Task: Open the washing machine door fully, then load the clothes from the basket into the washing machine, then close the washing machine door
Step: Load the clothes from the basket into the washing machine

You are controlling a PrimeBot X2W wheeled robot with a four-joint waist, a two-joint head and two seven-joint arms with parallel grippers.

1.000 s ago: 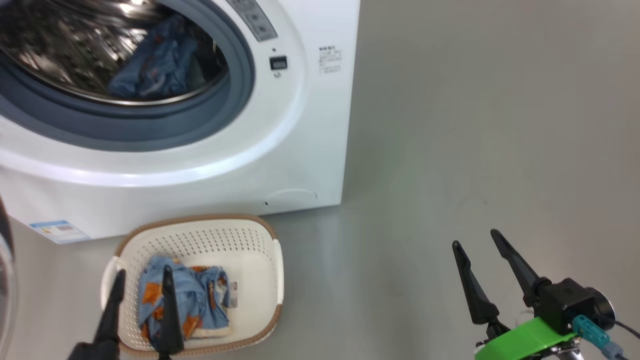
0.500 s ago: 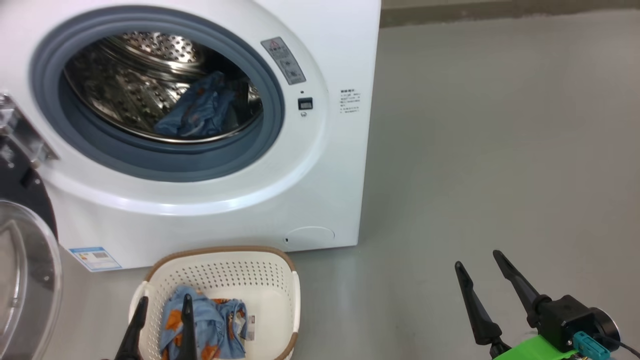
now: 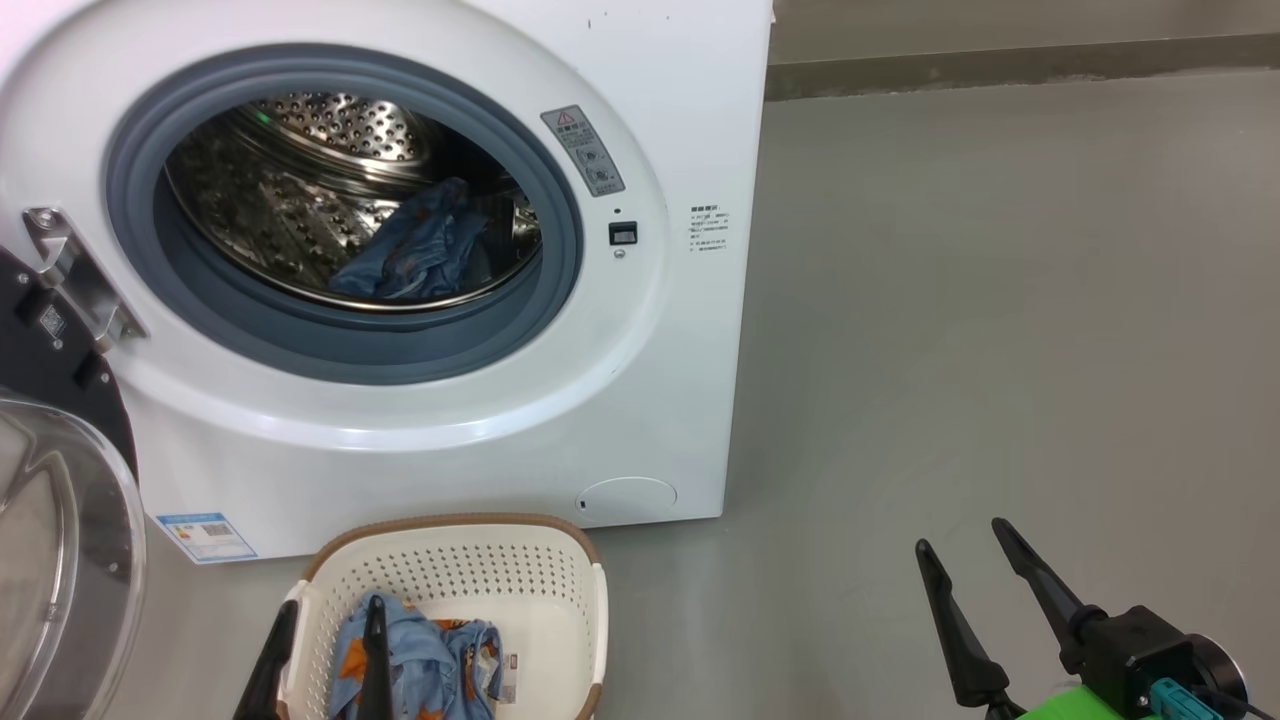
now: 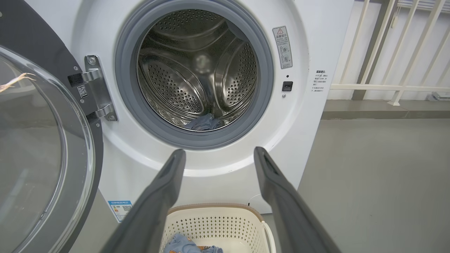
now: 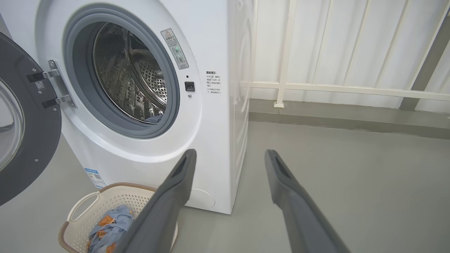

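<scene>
The white washing machine (image 3: 660, 400) stands with its round door (image 3: 60, 520) swung wide to the left, glass bowl facing out. One light-blue piece of the clothes (image 3: 415, 250) lies in the steel drum. Another blue piece with orange figures (image 3: 410, 665) lies in the cream basket (image 3: 450, 525) on the floor before the machine. My left gripper (image 3: 332, 605) hangs open over the basket's near left side, nothing between its fingers; in the left wrist view (image 4: 219, 151) it points at the drum. My right gripper (image 3: 961, 535) is open and empty above bare floor, right of the machine.
Grey floor (image 3: 1000, 300) stretches to the right of the machine. A white railing (image 5: 334, 88) and a low kerb run along the back wall behind it. The open door's black rim (image 5: 31, 140) juts out at the left, close to the basket (image 5: 81, 207).
The head camera has tilted up, so the machine, basket and both grippers sit lower in the picture and more of the drum and door shows. Both grippers stay open.
</scene>
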